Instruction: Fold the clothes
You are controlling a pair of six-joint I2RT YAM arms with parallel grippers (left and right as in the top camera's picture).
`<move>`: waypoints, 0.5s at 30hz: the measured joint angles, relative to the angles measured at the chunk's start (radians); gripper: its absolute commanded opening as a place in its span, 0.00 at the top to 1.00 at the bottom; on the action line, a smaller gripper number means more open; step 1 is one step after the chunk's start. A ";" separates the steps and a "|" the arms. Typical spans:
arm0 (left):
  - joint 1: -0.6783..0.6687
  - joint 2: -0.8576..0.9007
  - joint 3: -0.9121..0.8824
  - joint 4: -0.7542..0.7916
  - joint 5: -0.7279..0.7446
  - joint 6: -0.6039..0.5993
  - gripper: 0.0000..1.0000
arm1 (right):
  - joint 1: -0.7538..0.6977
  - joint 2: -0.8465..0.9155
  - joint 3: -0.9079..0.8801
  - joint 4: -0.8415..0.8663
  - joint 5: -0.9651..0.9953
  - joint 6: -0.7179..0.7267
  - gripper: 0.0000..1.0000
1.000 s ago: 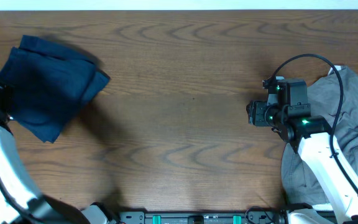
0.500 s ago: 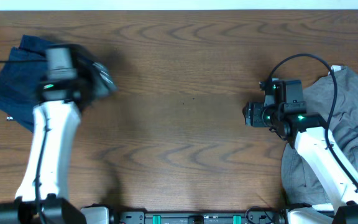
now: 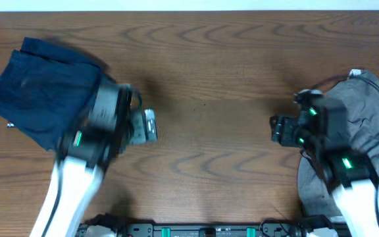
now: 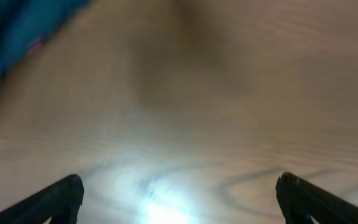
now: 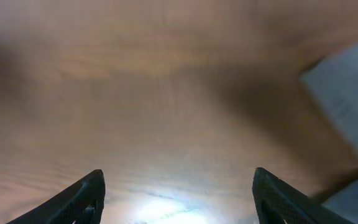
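A folded dark navy garment [image 3: 41, 89] lies at the table's far left; a blurred edge of it shows in the left wrist view [image 4: 17, 31]. A light grey garment [image 3: 374, 112] lies crumpled at the right edge, and a corner of it shows in the right wrist view [image 5: 350, 93]. My left gripper [image 3: 149, 125] is open and empty over bare wood, just right of the navy garment. My right gripper [image 3: 276, 129] is open and empty over bare wood, just left of the grey garment. Both wrist views show spread fingertips, left [image 4: 179, 193] and right [image 5: 179, 190], above the tabletop.
The wooden table [image 3: 202, 72] spans the view, with its far edge along the top. The grey garment hangs over the right side of the table under my right arm.
My left arm has swung from over the navy garment to the right and toward the front, now past its right edge. My right gripper has shifted slightly right and forward.
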 measured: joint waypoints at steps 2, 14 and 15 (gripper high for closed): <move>-0.030 -0.140 -0.069 0.047 -0.016 0.004 0.02 | 0.002 -0.113 -0.019 0.003 0.026 0.015 0.01; -0.050 -0.621 -0.259 0.105 -0.059 0.005 0.02 | 0.014 -0.407 -0.092 -0.032 0.103 0.028 0.01; -0.050 -0.630 -0.259 0.105 -0.059 0.005 0.02 | 0.014 -0.407 -0.092 -0.032 0.105 0.028 0.01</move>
